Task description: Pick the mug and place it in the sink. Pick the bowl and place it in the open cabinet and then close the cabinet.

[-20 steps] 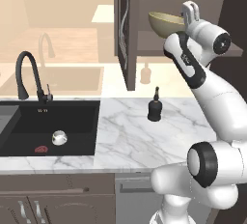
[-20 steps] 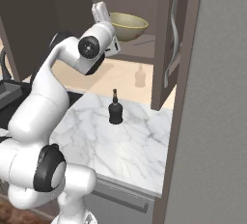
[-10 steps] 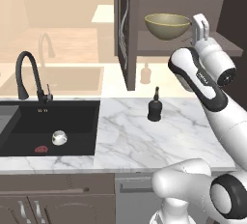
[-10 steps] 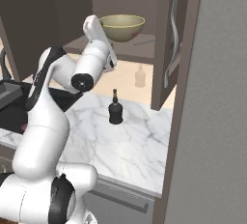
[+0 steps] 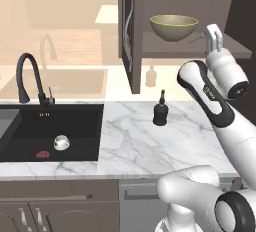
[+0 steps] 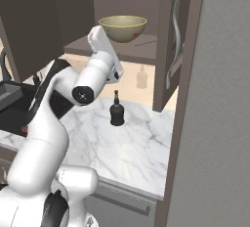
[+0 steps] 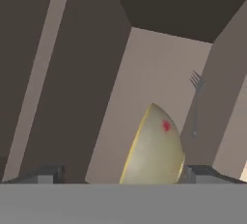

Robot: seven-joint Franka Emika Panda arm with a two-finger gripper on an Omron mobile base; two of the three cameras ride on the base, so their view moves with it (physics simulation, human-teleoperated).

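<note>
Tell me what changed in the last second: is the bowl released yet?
Yes. The bowl now sits on the cabinet shelf; the open gripper has drawn back to its right. The mug in the sink and the dark bottle stayed put.

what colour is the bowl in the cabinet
Olive-tan with a thin yellowish rim; the bowl sits on the cabinet shelf, clearest in the left base view.

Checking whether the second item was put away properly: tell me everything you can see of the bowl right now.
The bowl is wide, shallow and olive-tan with a thin yellowish rim and a small red mark on its outside. It sits upright on the shelf of the open cabinet, hollow side up. Nothing grips it: the gripper is open and off to its side, clear of the rim. A fork lies on the same shelf beside it.
</note>
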